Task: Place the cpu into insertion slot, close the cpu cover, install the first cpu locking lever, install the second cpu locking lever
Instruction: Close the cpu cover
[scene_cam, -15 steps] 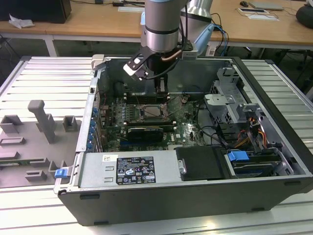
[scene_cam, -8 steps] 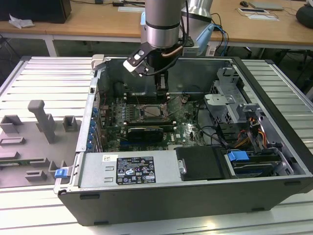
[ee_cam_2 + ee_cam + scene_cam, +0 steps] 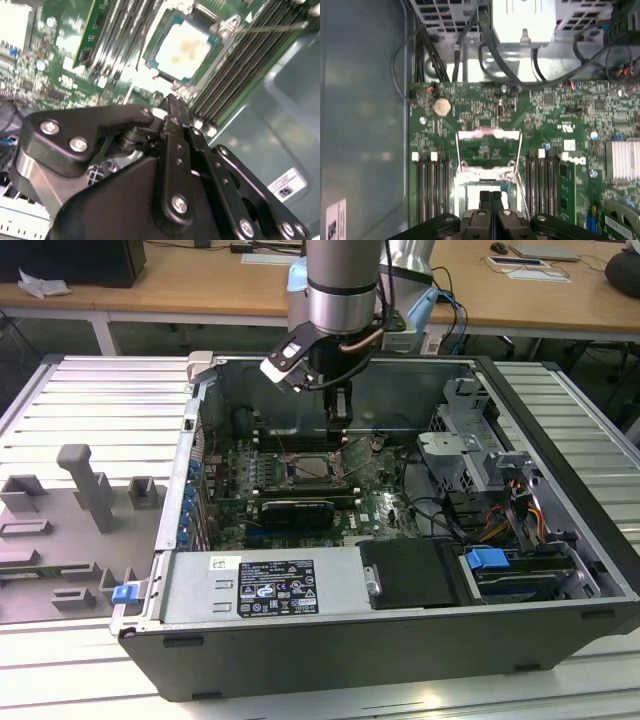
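Roughly, back to front in the exterior view: memory slots (image 3: 265, 455), then the insertion slot (image 3: 459, 196) mid-board, with the gripper (image 3: 340, 412) hanging just above its far edge, fingers pressed together on nothing. The cpu (image 3: 184, 46) lies in the slot and the cpu cover (image 3: 489, 133) is flipped open. Risk: a low pass clips chip or cover — skewed seating, bent pins.

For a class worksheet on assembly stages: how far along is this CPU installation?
Done: the cpu sits in the insertion slot. In hand: nothing; the gripper, shut, hangs over it. Left: the cpu cover stands open and a locking lever looks unlatched.
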`<control>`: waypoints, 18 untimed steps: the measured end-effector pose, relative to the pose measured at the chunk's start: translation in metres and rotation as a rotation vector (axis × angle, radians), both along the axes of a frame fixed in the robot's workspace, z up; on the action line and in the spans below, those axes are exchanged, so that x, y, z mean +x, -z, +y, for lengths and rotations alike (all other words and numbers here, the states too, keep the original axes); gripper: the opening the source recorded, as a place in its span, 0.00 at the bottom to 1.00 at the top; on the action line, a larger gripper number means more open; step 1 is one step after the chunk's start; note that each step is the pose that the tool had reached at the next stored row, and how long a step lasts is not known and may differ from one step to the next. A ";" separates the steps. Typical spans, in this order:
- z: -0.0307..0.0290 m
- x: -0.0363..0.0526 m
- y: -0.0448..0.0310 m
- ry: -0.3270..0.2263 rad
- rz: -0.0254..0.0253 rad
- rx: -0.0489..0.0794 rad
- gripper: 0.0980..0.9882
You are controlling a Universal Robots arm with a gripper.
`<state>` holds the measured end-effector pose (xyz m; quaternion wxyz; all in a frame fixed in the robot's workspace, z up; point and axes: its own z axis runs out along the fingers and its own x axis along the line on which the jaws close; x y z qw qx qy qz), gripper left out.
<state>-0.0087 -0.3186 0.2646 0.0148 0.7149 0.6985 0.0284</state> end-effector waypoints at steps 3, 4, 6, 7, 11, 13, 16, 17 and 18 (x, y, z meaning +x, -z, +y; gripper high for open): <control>-0.0001 0.0119 0.0000 -0.001 0.0005 0.000 0.01; 0.0000 0.0139 0.0000 -0.003 0.0006 0.000 0.01; 0.0000 0.0174 0.0002 -0.012 0.0006 0.000 0.01; -0.0002 0.0181 0.0004 -0.021 0.0005 0.000 0.01; -0.0009 0.0190 0.0020 -0.029 0.0006 0.000 0.01; -0.0010 0.0197 0.0022 -0.030 0.0008 0.000 0.01; -0.0009 0.0220 0.0023 -0.031 0.0008 0.000 0.01; -0.0009 0.0228 0.0023 -0.031 0.0008 0.000 0.01; -0.0009 0.0239 0.0024 -0.031 0.0008 0.000 0.01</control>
